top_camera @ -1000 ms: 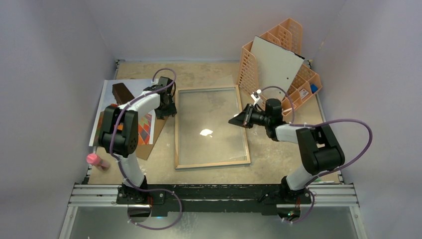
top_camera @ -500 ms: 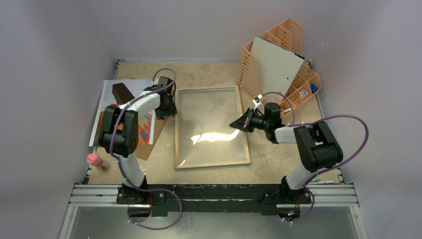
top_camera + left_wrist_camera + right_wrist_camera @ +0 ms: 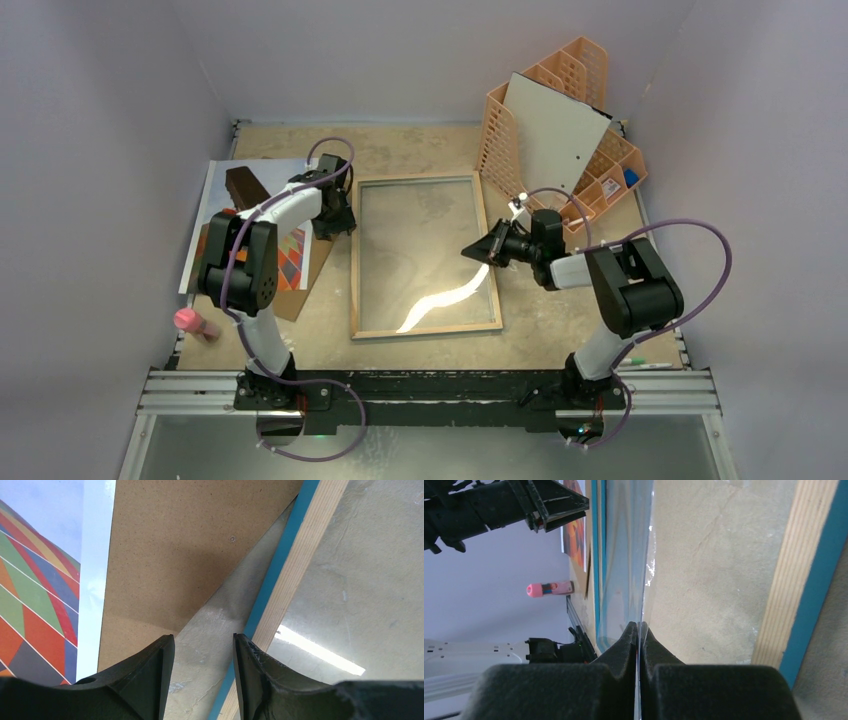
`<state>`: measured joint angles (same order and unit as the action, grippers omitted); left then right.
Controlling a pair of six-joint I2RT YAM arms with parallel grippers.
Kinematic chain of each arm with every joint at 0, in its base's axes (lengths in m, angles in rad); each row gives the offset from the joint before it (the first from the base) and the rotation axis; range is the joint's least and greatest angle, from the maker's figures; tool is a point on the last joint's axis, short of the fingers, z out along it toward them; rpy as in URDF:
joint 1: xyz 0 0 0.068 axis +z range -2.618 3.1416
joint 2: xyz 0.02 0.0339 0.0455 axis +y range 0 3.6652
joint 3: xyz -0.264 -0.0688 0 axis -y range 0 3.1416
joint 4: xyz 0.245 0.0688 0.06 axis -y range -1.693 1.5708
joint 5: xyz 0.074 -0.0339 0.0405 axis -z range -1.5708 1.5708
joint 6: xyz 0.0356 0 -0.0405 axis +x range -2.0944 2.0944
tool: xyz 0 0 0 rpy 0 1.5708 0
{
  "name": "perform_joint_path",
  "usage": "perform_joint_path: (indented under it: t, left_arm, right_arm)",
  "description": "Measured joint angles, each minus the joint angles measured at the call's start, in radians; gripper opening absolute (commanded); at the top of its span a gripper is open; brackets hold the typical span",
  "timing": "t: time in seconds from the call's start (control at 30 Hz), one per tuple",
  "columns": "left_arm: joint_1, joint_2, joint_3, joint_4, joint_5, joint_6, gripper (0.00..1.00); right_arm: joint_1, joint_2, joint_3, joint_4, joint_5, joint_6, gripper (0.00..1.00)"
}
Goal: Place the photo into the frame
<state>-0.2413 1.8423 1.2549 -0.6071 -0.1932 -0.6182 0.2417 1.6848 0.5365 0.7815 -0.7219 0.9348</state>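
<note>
The frame (image 3: 430, 328) lies back-up mid-table, its wood rim (image 3: 300, 565) showing with a blue edge beneath. My right gripper (image 3: 472, 250) sits at the frame's right side, shut on the edge of the clear pane (image 3: 624, 555), which runs thin between its closed jaws (image 3: 639, 625). The photo (image 3: 292, 258) lies at the left, partly on top of a brown hardboard (image 3: 175, 555); its coloured balloon stripes (image 3: 35, 580) show in the left wrist view. My left gripper (image 3: 203, 639) hangs open over bare table between the hardboard and the frame's left rim, holding nothing.
An orange lattice organiser (image 3: 500, 140) stands at the back right with a grey-white board (image 3: 555, 135) leaning in it. A pink tube (image 3: 195, 322) lies near the front left. A dark brown block (image 3: 245, 185) rests on the photo's far part.
The glare on the pane has slid from the middle toward the front edge as its tilt changed. My right gripper shifted slightly. The left arm has not moved.
</note>
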Motion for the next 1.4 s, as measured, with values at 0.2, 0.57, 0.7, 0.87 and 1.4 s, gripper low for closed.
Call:
perform_joint_path:
  t: [0.2,0.57,0.7,0.87,1.4]
  left_arm:
    - [0.0,0.0,0.0,0.0,0.0,0.0,0.49]
    - [0.0,0.012,0.0,0.0,0.0,0.0,0.49]
    - [0.0,0.012,0.0,0.0,0.0,0.0,0.49]
    - [0.0,0.012,0.0,0.0,0.0,0.0,0.49]
    - [0.0,0.013,0.0,0.0,0.0,-0.003,0.49]
  right_arm:
    - [0.0,-0.014,-0.026,0.103,-0.027,-0.002,0.0]
    - [0.0,-0.037,-0.071,0.213,-0.055,-0.001,0.0]
    - [0.0,-0.037,-0.08,0.253,-0.068,0.002,0.0]
    - [0.0,-0.037,-0.083,0.306,-0.097,0.008,0.0]
    - [0.002,0.032,-0.086,0.311,-0.053,0.037,0.0]
